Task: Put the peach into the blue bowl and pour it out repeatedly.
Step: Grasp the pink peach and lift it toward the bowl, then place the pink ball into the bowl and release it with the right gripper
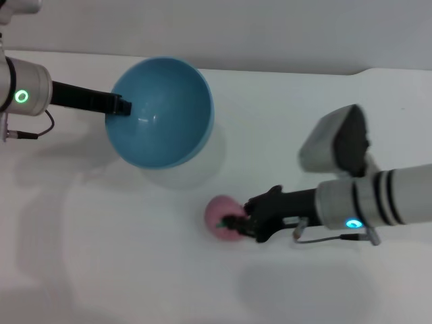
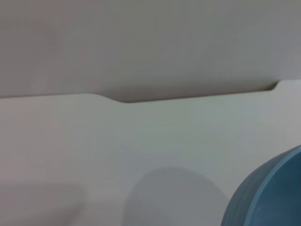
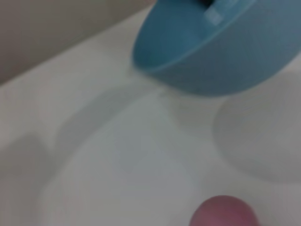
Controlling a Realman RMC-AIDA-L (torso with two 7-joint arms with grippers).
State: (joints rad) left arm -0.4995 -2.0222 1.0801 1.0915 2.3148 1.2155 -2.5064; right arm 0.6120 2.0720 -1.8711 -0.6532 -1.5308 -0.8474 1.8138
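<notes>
One peach (image 1: 221, 217) lies nearest on the white table (image 1: 101, 270), and the right gripper (image 1: 236, 223) is closing its dark fingers around the fruit's side — not yet holding it, as far as the head view shows. Farther back, the left gripper (image 1: 121, 105) pinches the rim of the one blue bowl (image 1: 162, 111), which hangs tilted above the table, mouth up and away from the peach. The risk, I judge: a shallow grip lets the round peach roll free, or the tilted bowl spills it straight out. Count — one peach, one bowl, two grippers.
</notes>
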